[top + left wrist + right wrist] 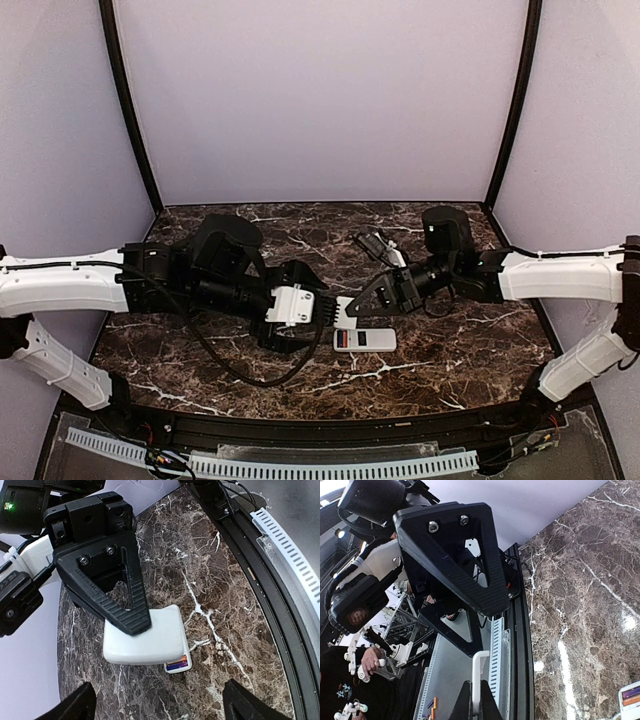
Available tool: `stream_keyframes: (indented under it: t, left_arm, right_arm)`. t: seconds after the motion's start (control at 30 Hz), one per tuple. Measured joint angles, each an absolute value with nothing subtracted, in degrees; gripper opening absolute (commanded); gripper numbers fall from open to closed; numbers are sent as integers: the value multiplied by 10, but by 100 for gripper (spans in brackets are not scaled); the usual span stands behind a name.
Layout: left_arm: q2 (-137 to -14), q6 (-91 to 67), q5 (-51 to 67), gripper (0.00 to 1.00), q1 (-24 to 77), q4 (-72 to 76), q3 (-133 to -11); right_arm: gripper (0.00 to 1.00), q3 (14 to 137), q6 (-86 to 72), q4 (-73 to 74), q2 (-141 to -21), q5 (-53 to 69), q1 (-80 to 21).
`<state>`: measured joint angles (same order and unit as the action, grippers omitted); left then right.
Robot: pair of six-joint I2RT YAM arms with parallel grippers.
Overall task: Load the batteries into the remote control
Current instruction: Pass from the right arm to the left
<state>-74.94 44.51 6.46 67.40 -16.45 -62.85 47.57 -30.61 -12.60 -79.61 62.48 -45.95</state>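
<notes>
Dark marble surface (450,365) bears a small white rectangular plastic remote (365,340); left end effector (160,707) gapes open, right end effector (476,702) pinches a thin white plastic panel (478,672).

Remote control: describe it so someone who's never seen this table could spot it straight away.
On the dark marble tabletop, look near the middle. The small flat white rectangular remote control lies there, just nearer the front edge than the right end effector. Unlike the plain white plastic plate pinched in that end effector, it shows orange and purple stripes at one end.
</notes>
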Motion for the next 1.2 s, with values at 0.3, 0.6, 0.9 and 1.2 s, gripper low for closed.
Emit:
stream_keyframes:
  t: [0.3,0.6,0.9,1.2]
  left_arm:
    - [-817,469,52,75,674,-161,-668]
    - [-829,463,56,61,674,-151,-669]
    - [-829,460,60,55,674,-129,-669]
    - [-829,458,69,31,669,-130,-669]
  right_arm:
    - [0,469,-331,-161,-828,642,-460]
    - [0,465,-355,-197,-844,647,-456]
    - [0,464,-363,-210,-848,648,-453]
    - [20,464,-365,-212,-849,649,-453]
